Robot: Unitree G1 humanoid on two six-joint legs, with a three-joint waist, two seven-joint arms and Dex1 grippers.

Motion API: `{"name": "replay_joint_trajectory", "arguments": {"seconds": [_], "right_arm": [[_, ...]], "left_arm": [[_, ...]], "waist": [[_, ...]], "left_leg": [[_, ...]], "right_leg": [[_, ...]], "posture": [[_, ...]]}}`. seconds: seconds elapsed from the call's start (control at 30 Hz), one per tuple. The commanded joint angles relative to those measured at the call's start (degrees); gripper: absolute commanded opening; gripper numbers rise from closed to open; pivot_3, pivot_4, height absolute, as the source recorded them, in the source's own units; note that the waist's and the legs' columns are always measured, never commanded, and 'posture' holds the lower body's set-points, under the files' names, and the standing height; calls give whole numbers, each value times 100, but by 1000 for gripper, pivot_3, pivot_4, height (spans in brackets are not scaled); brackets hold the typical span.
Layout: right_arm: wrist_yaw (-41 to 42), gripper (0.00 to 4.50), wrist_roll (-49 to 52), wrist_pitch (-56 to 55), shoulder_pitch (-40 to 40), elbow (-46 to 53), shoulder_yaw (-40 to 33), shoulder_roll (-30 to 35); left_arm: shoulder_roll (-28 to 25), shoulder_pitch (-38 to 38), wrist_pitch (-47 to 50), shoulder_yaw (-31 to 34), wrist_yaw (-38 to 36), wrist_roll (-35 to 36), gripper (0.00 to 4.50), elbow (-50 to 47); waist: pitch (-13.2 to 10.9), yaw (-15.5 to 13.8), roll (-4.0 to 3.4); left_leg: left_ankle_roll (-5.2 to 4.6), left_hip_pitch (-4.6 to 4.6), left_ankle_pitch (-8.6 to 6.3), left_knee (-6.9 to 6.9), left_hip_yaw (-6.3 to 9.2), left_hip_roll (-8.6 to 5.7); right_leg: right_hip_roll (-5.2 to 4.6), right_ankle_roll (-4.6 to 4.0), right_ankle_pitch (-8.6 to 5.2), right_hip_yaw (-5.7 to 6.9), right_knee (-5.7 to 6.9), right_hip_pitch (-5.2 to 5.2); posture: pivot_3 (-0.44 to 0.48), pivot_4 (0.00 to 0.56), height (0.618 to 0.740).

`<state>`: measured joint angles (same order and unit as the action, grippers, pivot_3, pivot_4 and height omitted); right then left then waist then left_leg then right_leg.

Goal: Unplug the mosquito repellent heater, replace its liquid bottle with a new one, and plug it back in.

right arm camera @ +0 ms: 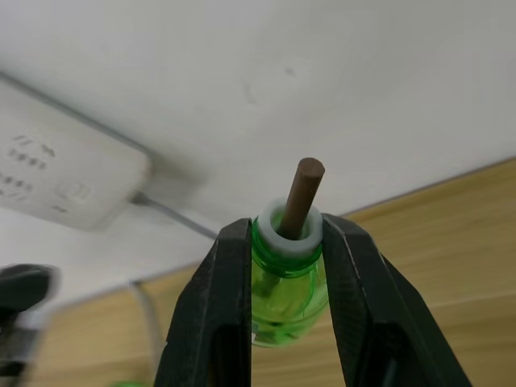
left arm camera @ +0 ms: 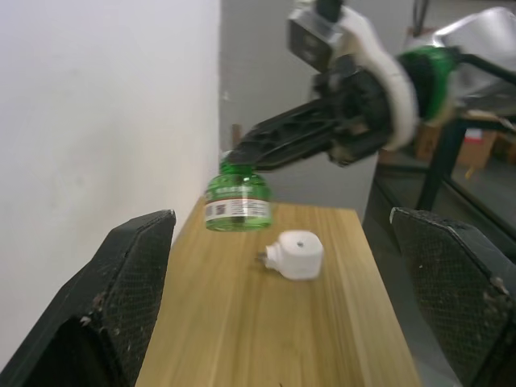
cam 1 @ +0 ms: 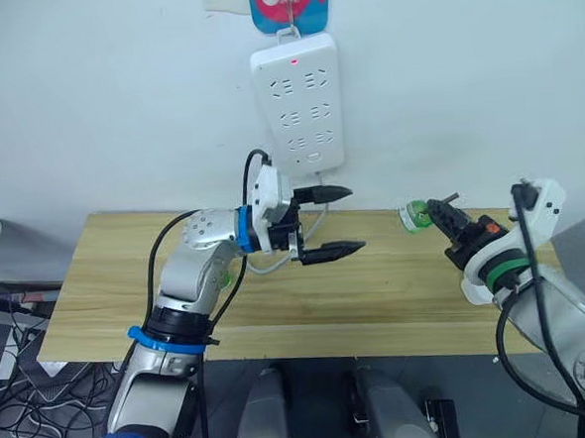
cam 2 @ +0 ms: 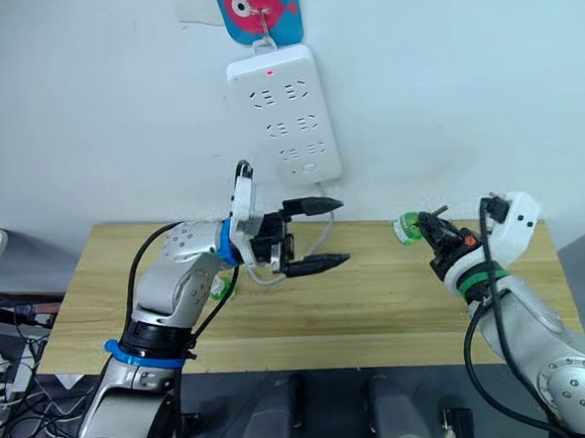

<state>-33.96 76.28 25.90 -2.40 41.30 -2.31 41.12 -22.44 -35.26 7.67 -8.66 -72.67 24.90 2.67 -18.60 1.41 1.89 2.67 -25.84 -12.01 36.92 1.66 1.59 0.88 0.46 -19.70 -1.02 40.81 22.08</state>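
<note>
My right claw is clamped on the neck of a green bottle, the brown wick poking up between my fingers. I hold it above the far right part of the table, near the wall. My left claw hangs wide open over the table's middle with nothing in it, below the power strip on the wall.

The heater is unplugged and lies on its side on the wood, just beside the bottle I hold up, its prongs pointing toward the wall.

I judge the heater light, stiff and smooth, so it will likely skid or roll if I nudge it. I would pinch it across its rounded body, clear of the prongs and the centre hole. The bottle looks light but slippery, and its wick seems fragile, so the neck is the right grip.
</note>
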Motion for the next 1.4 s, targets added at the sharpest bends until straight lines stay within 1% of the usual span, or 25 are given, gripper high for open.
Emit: {"name": "replay_joint_trajectory", "arguments": {"seconds": [0.03,0.13,0.27,0.33,0.47,0.53,0.63,0.87,1.03,1.4], "right_arm": [[715,889,-1804,62,53,-339,400,143],[1224,889,-3298,-197,-47,-867,842,84],[1671,889,-4740,-832,-98,-1775,1045,-399],[1881,889,-5241,-1192,-164,-2250,1071,-711],[2241,889,-5929,-1860,-380,-3302,1076,-1470],[2418,889,-6213,-2124,-477,-3696,1047,-1734],[2585,889,-6543,-2441,-662,-4262,961,-2061],[2812,889,-6957,-2771,-820,-4797,637,-2417],[2907,889,-7140,-2734,-792,-4913,445,-2534],[2952,889,-7352,-2728,-747,-5076,80,-2733]], "left_arm": [[-2,101,-551,-12,-131,-163,4490,31],[20,219,-715,-38,-102,-256,4490,143],[-39,415,-712,-75,-106,-303,4490,92],[-75,483,-640,-69,-78,-289,4490,13],[-176,614,-437,-30,30,-251,4490,-176],[-203,660,-309,-6,114,-235,4490,-260],[-285,762,-178,17,171,-212,4490,-407],[-469,878,53,70,266,-153,4490,-613],[-483,900,154,97,377,-140,4490,-614],[-478,875,151,88,356,-143,4490,-608]], "waist": [[0,-4,-1],[0,-5,-1],[-1,-5,-2],[-1,-12,-1],[-6,-4,-9],[-8,-15,-12],[-32,-19,-15],[-130,-92,-42],[-211,-138,-44],[-243,-139,-54]], "left_leg": [[0,0,0,1,0,0],[0,1,0,2,-2,1],[0,1,0,-1,-10,3],[0,-1,0,-2,-7,3],[0,2,0,-1,-14,7],[0,3,0,0,-12,7],[-1,3,-1,1,-16,6],[-1,4,-1,0,-15,6],[-1,6,-1,2,-17,5],[0,7,-1,1,-17,6]], "right_leg": [[0,0,0,0,0,0],[0,1,-1,0,0,3],[0,0,0,-3,3,11],[0,0,0,0,4,13],[-1,0,0,-3,7,13],[-1,-1,0,-3,10,13],[-3,-1,0,-7,11,13],[-3,-2,1,-7,17,13],[-5,-2,1,-11,18,13],[-5,-2,1,-11,19,12]], "posture": [[46,348,740],[48,347,740],[49,346,740],[52,348,740],[73,359,740],[78,367,740],[91,384,740],[102,412,740],[100,419,740],[102,421,740]]}}
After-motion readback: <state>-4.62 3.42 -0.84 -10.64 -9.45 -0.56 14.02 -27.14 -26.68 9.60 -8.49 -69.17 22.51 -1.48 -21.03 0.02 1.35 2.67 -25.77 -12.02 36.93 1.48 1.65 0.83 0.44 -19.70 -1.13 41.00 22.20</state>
